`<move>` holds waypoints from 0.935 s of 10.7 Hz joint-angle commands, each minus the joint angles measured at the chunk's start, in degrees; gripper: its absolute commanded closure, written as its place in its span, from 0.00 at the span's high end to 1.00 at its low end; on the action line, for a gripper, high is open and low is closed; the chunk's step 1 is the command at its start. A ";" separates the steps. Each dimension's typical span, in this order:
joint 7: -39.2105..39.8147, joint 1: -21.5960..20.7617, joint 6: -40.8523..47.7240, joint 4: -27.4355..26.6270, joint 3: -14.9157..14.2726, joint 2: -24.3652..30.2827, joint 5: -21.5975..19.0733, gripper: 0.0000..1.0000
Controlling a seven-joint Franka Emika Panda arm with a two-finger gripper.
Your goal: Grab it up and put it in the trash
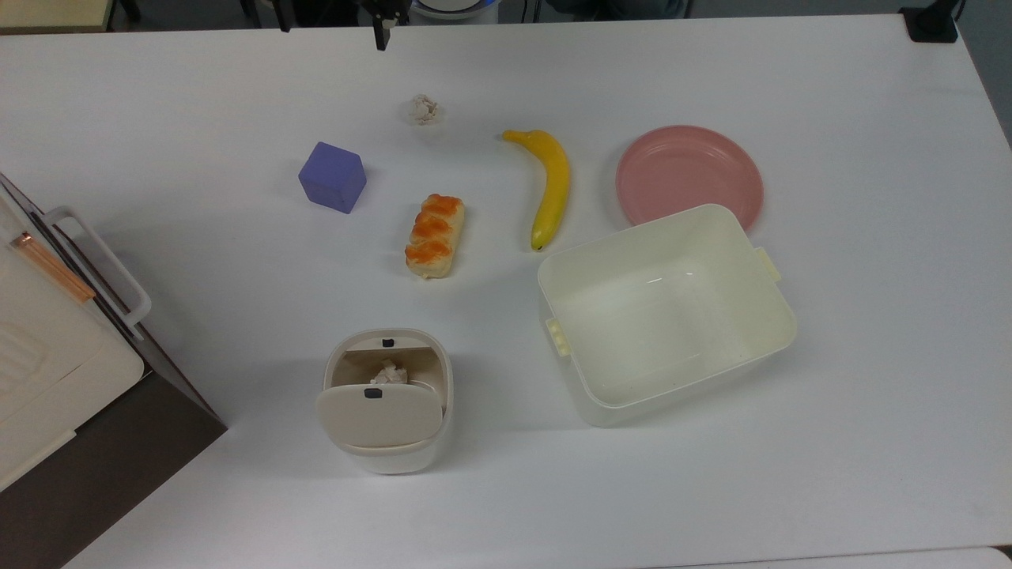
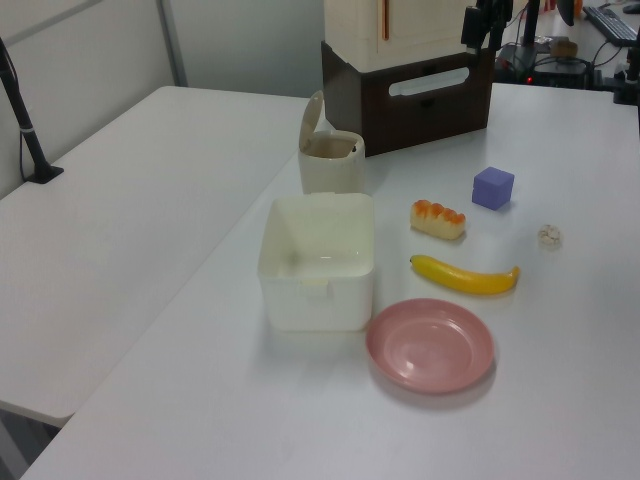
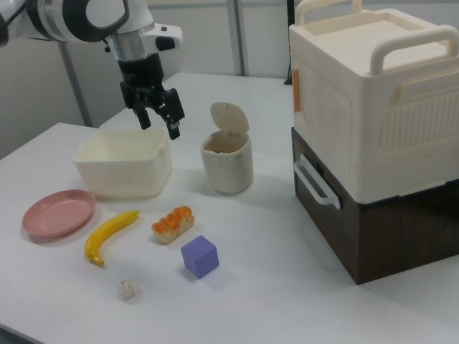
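Inside bin (image 1: pixel 387 466) (lid open): paper wad (image 1: pixel 389 373)

A tiny crumpled off-white paper wad (image 1: pixel 424 109) is seen lying on the table; the cream bin (image 1: pixel 389 401) stands upright, flap tilted open.

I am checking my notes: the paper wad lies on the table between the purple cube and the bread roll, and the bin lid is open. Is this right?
Not quite. In the top view the paper wad lies apart, beyond the purple cube and bread roll, toward the top view's upper edge. The bin lid is open.
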State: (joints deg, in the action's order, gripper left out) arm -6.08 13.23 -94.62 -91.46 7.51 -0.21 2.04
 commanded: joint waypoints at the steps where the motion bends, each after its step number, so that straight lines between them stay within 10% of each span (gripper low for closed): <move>1: -0.51 -0.57 1.11 0.14 -0.12 0.04 1.39 1.00; 10: 1.86 -1.89 1.28 -0.22 -0.04 -0.58 2.27 1.00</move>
State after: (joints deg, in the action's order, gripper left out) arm -4.82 11.84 -94.61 -91.49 7.70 -1.53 3.86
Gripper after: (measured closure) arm 0.000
